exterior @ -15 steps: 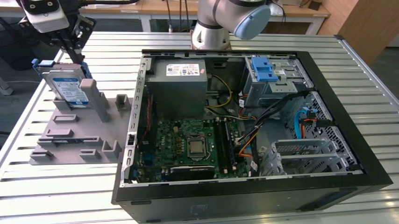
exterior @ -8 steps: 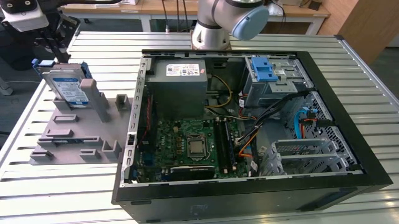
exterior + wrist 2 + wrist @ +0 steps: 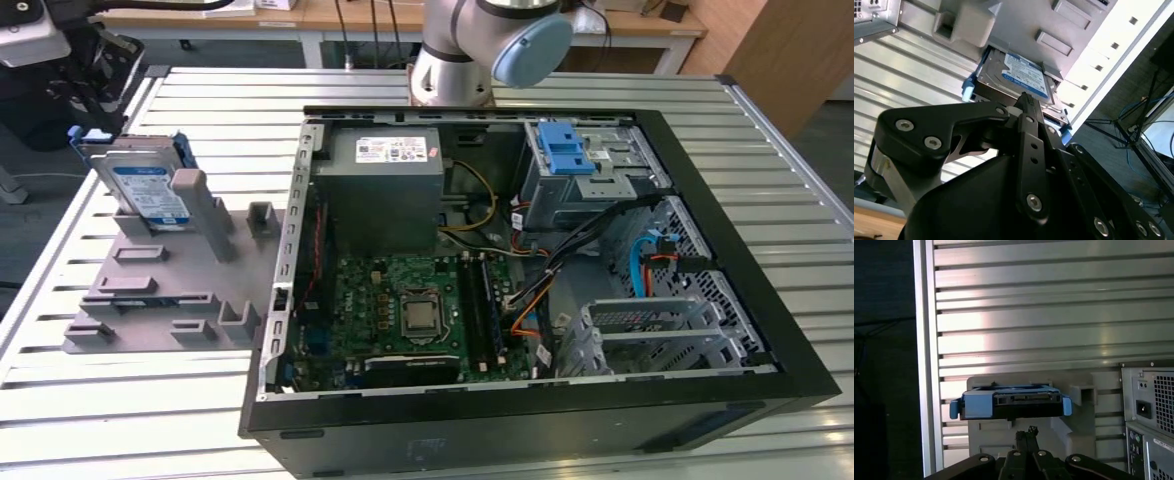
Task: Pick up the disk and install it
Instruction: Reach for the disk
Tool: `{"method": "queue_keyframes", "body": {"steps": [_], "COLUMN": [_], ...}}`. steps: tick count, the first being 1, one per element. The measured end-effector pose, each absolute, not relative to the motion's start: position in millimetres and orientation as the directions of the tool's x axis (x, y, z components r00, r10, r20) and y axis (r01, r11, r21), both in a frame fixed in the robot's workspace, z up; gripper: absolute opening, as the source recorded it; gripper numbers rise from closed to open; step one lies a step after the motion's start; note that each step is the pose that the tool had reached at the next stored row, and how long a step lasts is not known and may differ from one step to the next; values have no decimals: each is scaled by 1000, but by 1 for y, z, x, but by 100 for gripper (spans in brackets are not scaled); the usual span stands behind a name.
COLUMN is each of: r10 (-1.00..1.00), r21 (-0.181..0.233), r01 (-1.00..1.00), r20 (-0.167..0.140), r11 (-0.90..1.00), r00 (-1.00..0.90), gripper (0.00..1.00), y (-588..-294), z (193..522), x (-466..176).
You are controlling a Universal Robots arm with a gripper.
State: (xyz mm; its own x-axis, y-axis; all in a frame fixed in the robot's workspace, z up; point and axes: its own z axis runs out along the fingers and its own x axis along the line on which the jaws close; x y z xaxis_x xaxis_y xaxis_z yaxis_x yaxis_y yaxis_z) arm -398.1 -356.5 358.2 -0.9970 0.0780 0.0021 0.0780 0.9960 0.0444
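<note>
The disk (image 3: 140, 185), a silver drive with a blue-and-white label in a blue carrier, stands on edge in a slot of the grey fixture (image 3: 174, 290) at the exterior view's left. In both wrist views my black gripper (image 3: 1026, 100) (image 3: 1027, 434) points at the disk (image 3: 1019, 75) (image 3: 1014, 402) from a short distance and is apart from it. Its two fingertips lie together, shut, with nothing between them.
An open computer case (image 3: 747, 330) lies flat right of the fixture, with its motherboard (image 3: 414, 310) exposed. Inside at the back are a silver drive cage with a blue latch (image 3: 574, 160) and a grey power supply (image 3: 387, 180). The ribbed metal table (image 3: 134, 400) ends just beyond the disk.
</note>
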Motion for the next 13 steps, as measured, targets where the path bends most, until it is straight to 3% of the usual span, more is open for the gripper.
{"method": "queue_keyframes", "body": {"steps": [13], "r10": [78], "r21": [44], "r01": [78], "r20": [2], "r11": [996], "r00": [-997], "gripper": [11], "y": [-348], "z": [355], "x": [-421]}}
